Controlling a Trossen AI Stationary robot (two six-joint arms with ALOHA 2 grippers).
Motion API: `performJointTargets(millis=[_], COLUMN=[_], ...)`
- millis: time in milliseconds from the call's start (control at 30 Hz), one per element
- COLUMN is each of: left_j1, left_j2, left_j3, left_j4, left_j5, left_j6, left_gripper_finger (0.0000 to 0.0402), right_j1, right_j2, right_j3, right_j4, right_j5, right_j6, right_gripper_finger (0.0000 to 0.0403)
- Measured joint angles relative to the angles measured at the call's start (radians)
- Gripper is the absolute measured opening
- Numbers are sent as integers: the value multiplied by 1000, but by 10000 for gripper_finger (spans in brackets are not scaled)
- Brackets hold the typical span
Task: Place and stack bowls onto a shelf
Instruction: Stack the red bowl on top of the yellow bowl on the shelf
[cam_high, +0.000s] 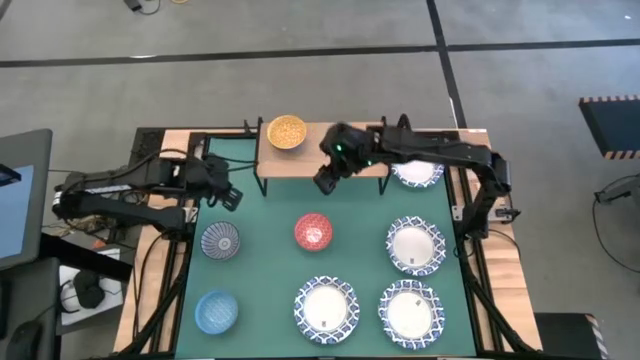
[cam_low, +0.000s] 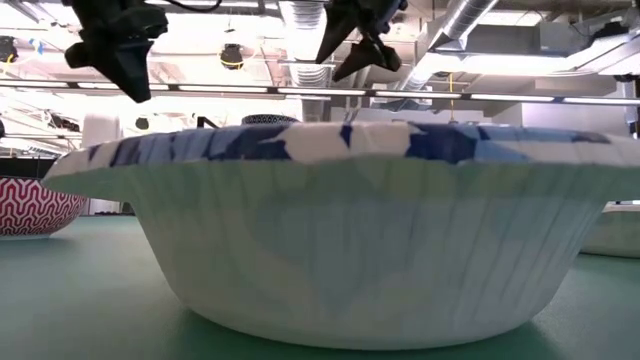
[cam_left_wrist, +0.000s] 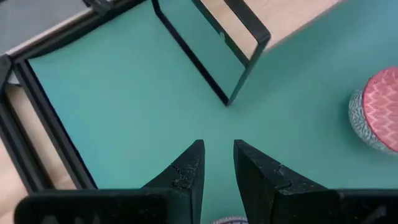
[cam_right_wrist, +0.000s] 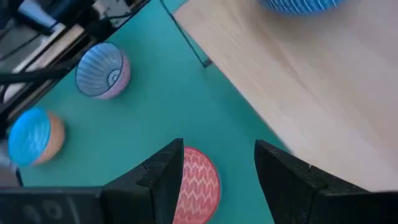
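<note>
The light-wood shelf (cam_high: 322, 152) stands at the mat's far edge, and a yellow bowl (cam_high: 287, 131) sits on its left end. My right gripper (cam_high: 328, 180) (cam_right_wrist: 217, 162) is open and hangs over the mat just before the shelf's front edge (cam_right_wrist: 311, 93), above the red bowl (cam_high: 313, 232) (cam_right_wrist: 198, 186). My left gripper (cam_high: 232, 195) (cam_left_wrist: 219, 158) waits over the mat's left side, its fingers a little apart, with nothing between them. The grey-blue bowl (cam_high: 220, 240) and the light blue bowl (cam_high: 215, 311) rest on the mat. Three white bowls (cam_high: 415, 245) (cam_high: 325, 307) (cam_high: 410, 311) lie near and to the right.
A fourth white bowl (cam_high: 417, 173) shows by the shelf's right end, half hidden under my right arm. One white bowl (cam_low: 350, 230) fills the low view close to the camera. The shelf's black legs (cam_left_wrist: 239, 62) stand on the green mat (cam_high: 265, 270).
</note>
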Motion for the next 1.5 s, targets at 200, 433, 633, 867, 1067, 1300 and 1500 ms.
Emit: performJointTargets(millis=[200,433,633,867,1067,1300,1500], left_j1=[0,0,0,-36,-133,-302,-406], left_j2=[-21,41,106,116,109,106,106], left_j3=[-34,-52,-52,-52,-52,-90,-181], left_j4=[83,276,285,304,314,319,327], left_j5=[-107,-66,47,118,39,-60,-45], left_j6=[109,336,288,186,94,-71,-273], left_gripper_finger=[71,71,71,71,71,71,73], right_j1=[112,269,314,319,375,413,361], right_j2=[-51,-33,2,3,0,-21,35], right_j3=[-139,-175,-177,-177,-213,-408,-435], right_j4=[12,-27,-49,-41,-156,144,214], right_j5=[128,203,204,204,209,168,237], right_j6=[211,419,476,438,486,601,637], right_gripper_finger=[223,223,223,223,223,223,223])
